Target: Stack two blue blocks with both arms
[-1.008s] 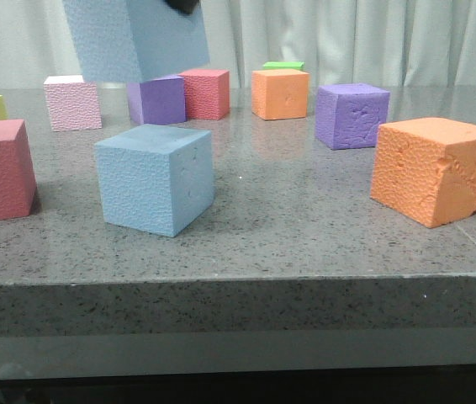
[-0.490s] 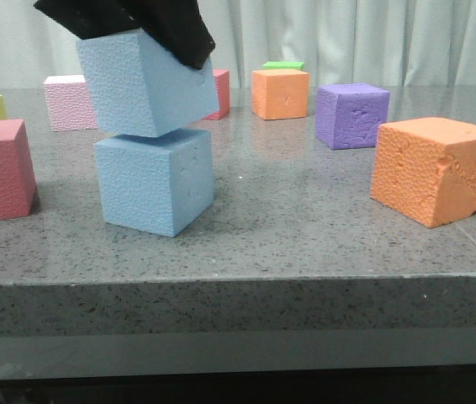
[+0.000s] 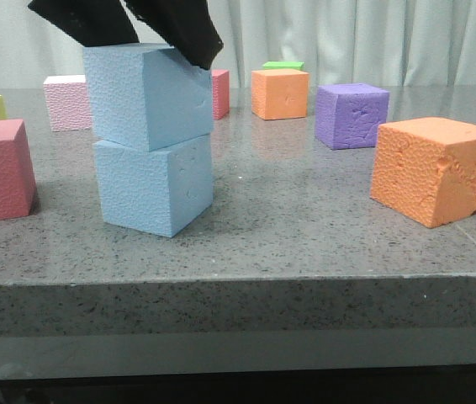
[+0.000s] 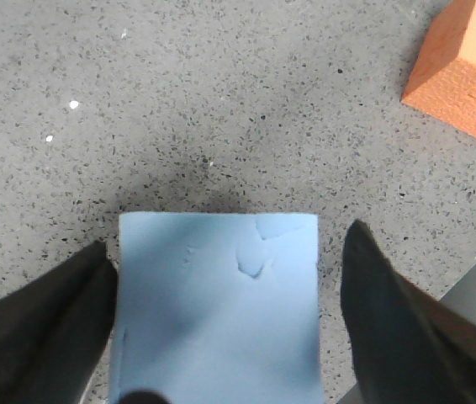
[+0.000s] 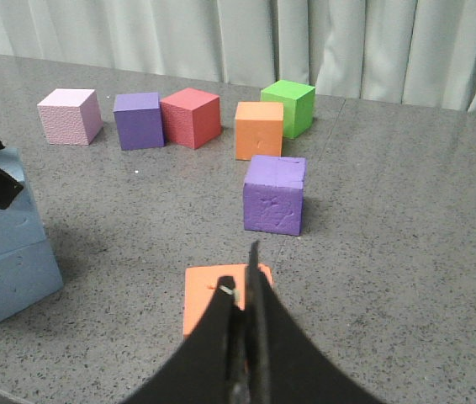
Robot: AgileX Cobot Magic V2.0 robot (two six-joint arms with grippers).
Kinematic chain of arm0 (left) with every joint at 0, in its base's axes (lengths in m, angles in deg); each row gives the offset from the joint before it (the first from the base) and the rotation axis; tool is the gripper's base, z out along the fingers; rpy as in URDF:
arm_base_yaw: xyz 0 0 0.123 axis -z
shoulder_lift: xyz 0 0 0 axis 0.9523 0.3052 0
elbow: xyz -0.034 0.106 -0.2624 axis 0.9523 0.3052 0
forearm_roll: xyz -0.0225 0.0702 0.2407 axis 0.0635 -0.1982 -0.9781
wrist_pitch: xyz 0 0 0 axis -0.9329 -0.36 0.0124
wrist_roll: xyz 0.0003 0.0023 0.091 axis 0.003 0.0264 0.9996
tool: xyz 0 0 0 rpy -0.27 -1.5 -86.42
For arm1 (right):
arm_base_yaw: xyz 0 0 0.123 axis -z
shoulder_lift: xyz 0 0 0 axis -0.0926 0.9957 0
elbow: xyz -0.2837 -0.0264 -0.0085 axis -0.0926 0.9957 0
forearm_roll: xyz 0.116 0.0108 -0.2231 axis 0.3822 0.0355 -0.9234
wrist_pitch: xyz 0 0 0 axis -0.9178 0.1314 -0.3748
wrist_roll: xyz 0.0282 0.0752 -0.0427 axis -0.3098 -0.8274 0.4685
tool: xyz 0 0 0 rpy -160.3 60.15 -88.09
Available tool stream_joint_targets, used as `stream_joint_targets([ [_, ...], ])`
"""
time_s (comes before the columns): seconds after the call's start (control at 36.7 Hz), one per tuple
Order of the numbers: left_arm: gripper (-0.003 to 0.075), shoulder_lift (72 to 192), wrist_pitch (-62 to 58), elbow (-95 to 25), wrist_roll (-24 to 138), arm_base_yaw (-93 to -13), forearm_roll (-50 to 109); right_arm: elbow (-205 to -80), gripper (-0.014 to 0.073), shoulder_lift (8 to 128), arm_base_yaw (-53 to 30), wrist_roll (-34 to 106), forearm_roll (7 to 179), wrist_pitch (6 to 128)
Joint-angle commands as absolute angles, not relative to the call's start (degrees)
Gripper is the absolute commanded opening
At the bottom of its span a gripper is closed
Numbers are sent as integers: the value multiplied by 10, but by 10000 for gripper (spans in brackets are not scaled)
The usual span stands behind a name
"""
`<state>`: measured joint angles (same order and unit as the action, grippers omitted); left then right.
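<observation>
I have the upper blue block [image 3: 147, 97] sitting on the lower blue block [image 3: 154, 185], left claw [image 4: 225, 311] spread beside its flat sides, right claw [image 5: 242, 337] clenched empty; dented foam, likely light and squashy.

Soft, even light from overhead fills the front view, the grey tabletop [image 3: 305, 210] carrying a pale sheen and faint cube reflections toward the upper right while only weak, short shadows sit under the cubes. In the left wrist view the speckled stone is sharp at the top of the frame, a dark diffuse shadow pools just above the upper blue block [image 4: 219, 303], and the left claw [image 4: 225, 337] fingers at the lower corners go soft and out of focus. The right wrist view is bright and clear in the distance, with the right claw [image 5: 242, 337] a blurred black mass at bottom centre.
</observation>
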<state>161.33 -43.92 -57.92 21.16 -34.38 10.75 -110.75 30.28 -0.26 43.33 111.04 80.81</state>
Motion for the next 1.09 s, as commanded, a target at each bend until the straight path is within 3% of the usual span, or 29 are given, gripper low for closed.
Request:
stream_joint_targets([
  [0.0, 541, 1590, -416, -596, 213, -340, 119, -1121, -65, 307, 1, 434, 1123, 777],
  [0.46, 511, 1589, -497, -699, 213, -341, 112, -1121, -65, 307, 1, 434, 1123, 777],
  [0.6, 385, 1589, -509, -699, 213, -341, 111, -1121, -65, 307, 1, 434, 1123, 778],
  [0.87, -7, 1589, -538, -707, 213, -341, 111, -1121, -67, 307, 1, 434, 1123, 779],
  [1.06, -20, 1568, -552, -710, 215, -340, 117, -1121, -67, 307, 1, 434, 1123, 779],
])
